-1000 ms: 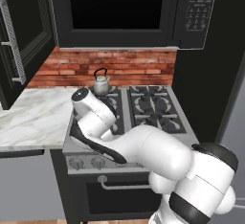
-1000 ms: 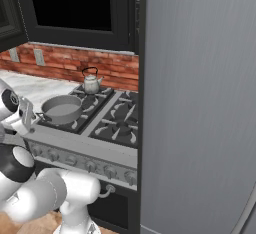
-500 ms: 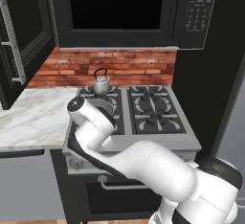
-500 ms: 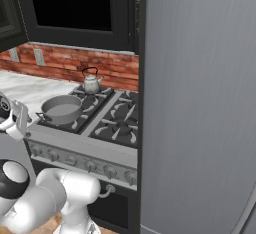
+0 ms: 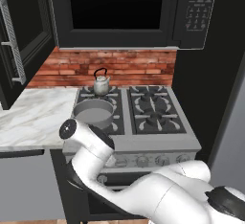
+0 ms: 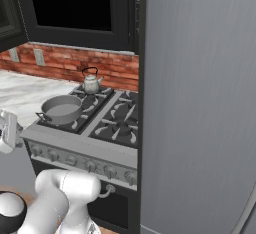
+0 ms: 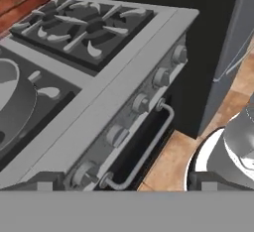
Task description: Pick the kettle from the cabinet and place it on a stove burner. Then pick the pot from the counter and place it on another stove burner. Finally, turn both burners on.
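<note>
Steel front and five round knobs of the stove filled the hand view, with the oven's bar handle running below them. The claw was spread; nothing appeared between its tips, which sat low in front of the knob row. The small silvery kettle with its black arched handle stood on the back left burner. The wide grey pot sat on the front left burner, just in front of the kettle. Both right burners lay bare under black grates. Veined marble counter stretched left of the stove; a tall grey panel closed its right side.
</note>
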